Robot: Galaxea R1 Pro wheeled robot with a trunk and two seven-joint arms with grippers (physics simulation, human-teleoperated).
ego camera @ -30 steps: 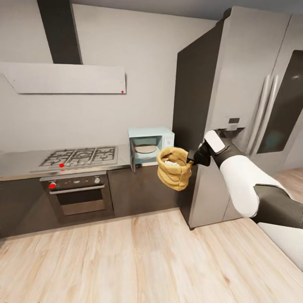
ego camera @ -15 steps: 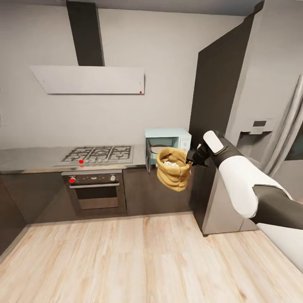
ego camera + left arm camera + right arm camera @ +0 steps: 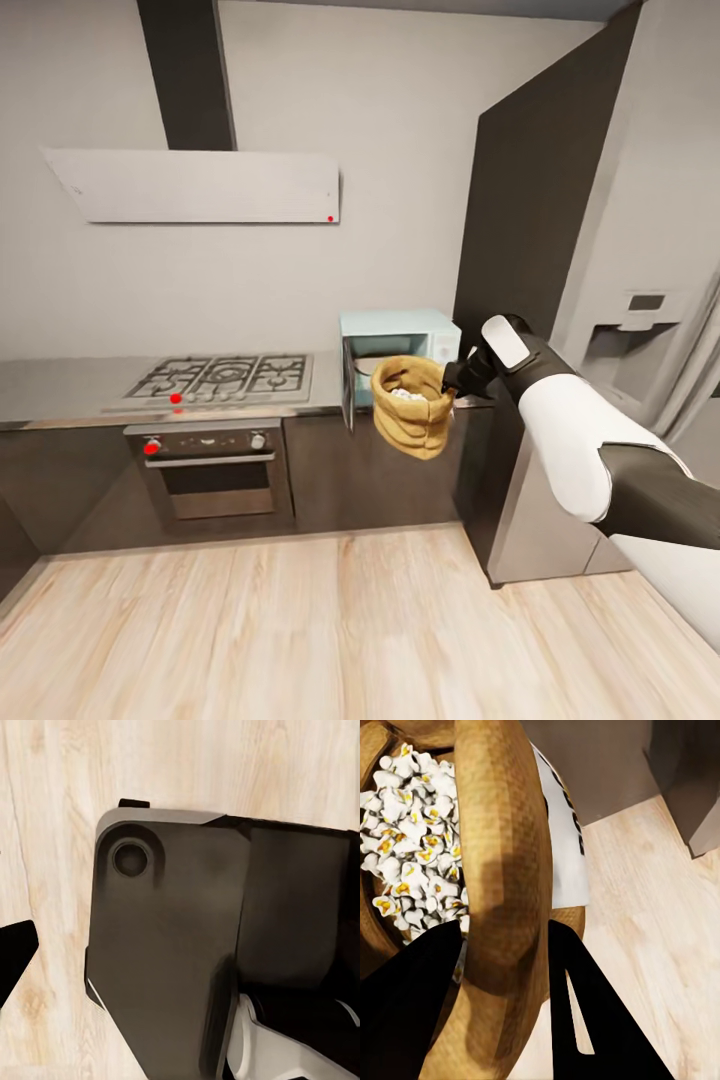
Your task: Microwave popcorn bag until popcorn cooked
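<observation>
Right pincer [image 3: 502, 967] clamped the rolled rim of the popcorn bag [image 3: 410, 405], held upright, mouth up, before the open microwave [image 3: 398, 352], partly hiding its cavity. Left pincer's state couldn't be told.

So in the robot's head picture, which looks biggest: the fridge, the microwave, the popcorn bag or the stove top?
Largest to smallest:
1. Fridge
2. Stove top
3. Microwave and popcorn bag look about alike. The bag hangs nearer the camera, in the right gripper, so it looks bigger than it is.
</observation>
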